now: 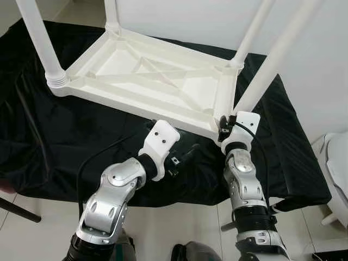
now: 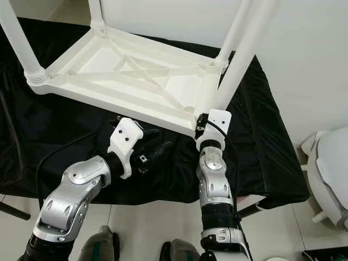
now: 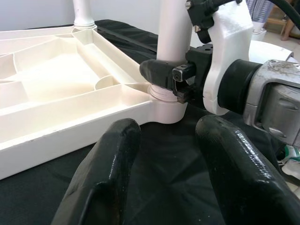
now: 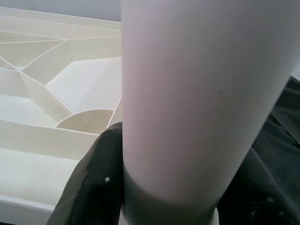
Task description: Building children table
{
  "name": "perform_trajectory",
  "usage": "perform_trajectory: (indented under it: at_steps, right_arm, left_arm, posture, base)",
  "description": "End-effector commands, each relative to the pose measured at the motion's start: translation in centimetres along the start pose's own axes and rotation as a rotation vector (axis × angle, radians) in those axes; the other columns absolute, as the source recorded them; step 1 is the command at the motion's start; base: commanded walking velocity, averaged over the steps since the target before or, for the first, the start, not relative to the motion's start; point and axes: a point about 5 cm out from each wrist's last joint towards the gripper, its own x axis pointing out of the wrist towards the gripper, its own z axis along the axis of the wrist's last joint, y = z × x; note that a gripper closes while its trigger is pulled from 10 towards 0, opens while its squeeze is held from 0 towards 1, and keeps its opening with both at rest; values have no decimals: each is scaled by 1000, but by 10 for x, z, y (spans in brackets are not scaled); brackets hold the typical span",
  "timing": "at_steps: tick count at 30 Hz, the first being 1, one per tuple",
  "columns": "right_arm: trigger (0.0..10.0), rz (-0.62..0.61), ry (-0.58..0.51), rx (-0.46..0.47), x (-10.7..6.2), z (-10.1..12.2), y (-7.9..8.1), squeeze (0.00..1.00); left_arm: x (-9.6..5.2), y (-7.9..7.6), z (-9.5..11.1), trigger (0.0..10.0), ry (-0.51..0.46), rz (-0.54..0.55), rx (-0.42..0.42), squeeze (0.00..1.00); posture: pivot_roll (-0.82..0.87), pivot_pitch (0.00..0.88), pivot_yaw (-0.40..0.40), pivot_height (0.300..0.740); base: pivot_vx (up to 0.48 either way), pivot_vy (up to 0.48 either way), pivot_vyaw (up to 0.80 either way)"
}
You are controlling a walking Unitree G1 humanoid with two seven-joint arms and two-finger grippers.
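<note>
Lying upside down on a black cloth (image 1: 65, 136), the white table (image 1: 147, 76) presents its ribbed underside upward so that each corner socket is open to receive a leg; all four legs now stand in their sockets. The cloth probably protects the tabletop face from scuffing against whatever lies beneath. At the table's near right corner, the right gripper (image 3: 164, 77) is clamped on the base of the near right leg (image 1: 272, 60), its fingers (image 4: 93, 178) pressed against the tube just above the threaded collar. Gripping this low keeps the hold close to the joint, which would suit turning or pressing the leg home; whether the leg is fully seated cannot be told. The left gripper (image 1: 182, 157) hovers over the cloth just off the table's near edge, fingers (image 3: 105, 173) apart and holding nothing, aimed toward the same corner, likely ready to steady the frame or take over the leg. The leg at the near left corner (image 1: 41, 41) shows a ribbed collar at its base, meeting the frame. Assembly appears close to complete.
</note>
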Motion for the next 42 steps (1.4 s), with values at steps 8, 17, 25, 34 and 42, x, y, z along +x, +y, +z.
perform_trajectory:
  at_steps: [8, 17, 25, 34, 42]
  right_arm:
    - [10000, 117, 32, -19, 7, -2, -4, 1000]
    - [10000, 476, 44, -60, 20, 1, -6, 0]
    - [10000, 684, 53, -150, 31, 5, -22, 0]
    - [10000, 860, 105, -198, 36, -1, -29, 0]
    - [0, 904, 162, -183, 37, -12, -29, 0]
  left_arm:
    - [1, 0, 1, 10000, -5, 74, -6, 0]
    - [2, 0, 1, 10000, -6, 71, -2, 0]
    - [2, 1, 1, 10000, -6, 70, 1, 0]
    - [2, 2, 2, 10000, -10, 75, 8, 0]
    - [1, 4, 3, 10000, -11, 87, 8, 0]
  posture:
    - [32, 34, -119, 740]
    - [32, 24, -121, 740]
    - [32, 17, -117, 740]
    - [32, 17, -117, 740]
    - [38, 25, -118, 740]
  base:
    - [0, 0, 0]
    - [0, 0, 0]
    - [0, 0, 0]
    - [0, 0, 0]
    - [0, 0, 0]
